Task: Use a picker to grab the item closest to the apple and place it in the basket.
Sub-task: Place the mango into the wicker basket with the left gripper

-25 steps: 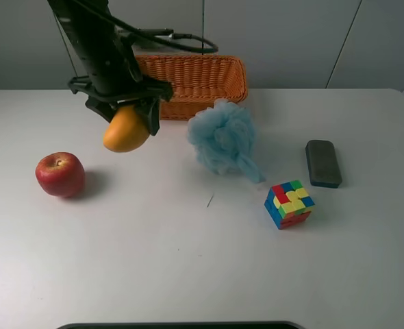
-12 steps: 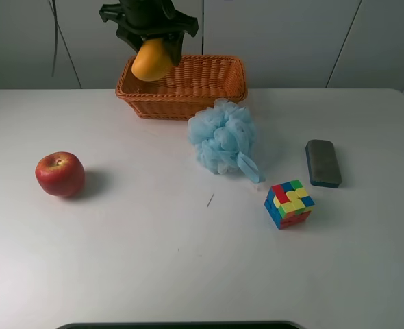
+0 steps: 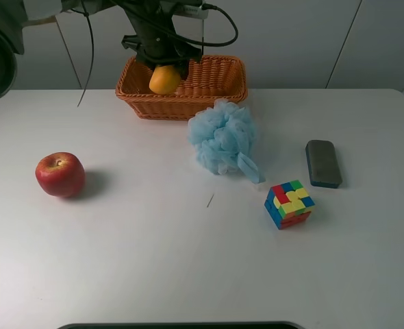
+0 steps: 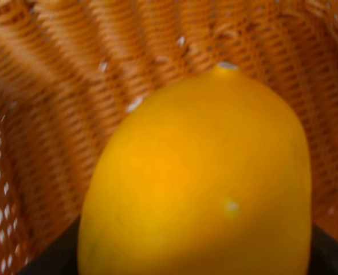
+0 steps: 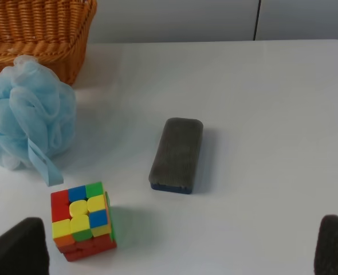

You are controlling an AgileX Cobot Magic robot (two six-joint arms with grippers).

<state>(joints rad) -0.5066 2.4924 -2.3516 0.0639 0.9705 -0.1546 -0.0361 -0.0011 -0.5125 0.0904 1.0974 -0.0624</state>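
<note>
A red apple point(image 3: 60, 174) sits on the white table at the left. My left gripper point(image 3: 163, 71) is shut on a yellow-orange mango-like fruit point(image 3: 164, 80) and holds it low inside the left part of the woven orange basket point(image 3: 219, 88) at the back. In the left wrist view the fruit point(image 4: 197, 177) fills the frame, with the basket weave point(image 4: 48, 91) close behind it. I cannot tell whether the fruit touches the basket floor. My right gripper point(image 5: 175, 252) is open and empty above the table's right side, and it does not show in the exterior view.
A light blue bath pouf point(image 3: 222, 137) lies just in front of the basket. A coloured puzzle cube point(image 3: 288, 203) and a dark grey eraser block point(image 3: 323, 163) lie at the right. The right wrist view shows the pouf point(image 5: 28, 114), cube point(image 5: 83, 220), eraser point(image 5: 177, 153) and basket corner point(image 5: 43, 34).
My left gripper carried the fruit from above the table near the apple back to the basket, then lowered it inside. Nothing else moved.
</note>
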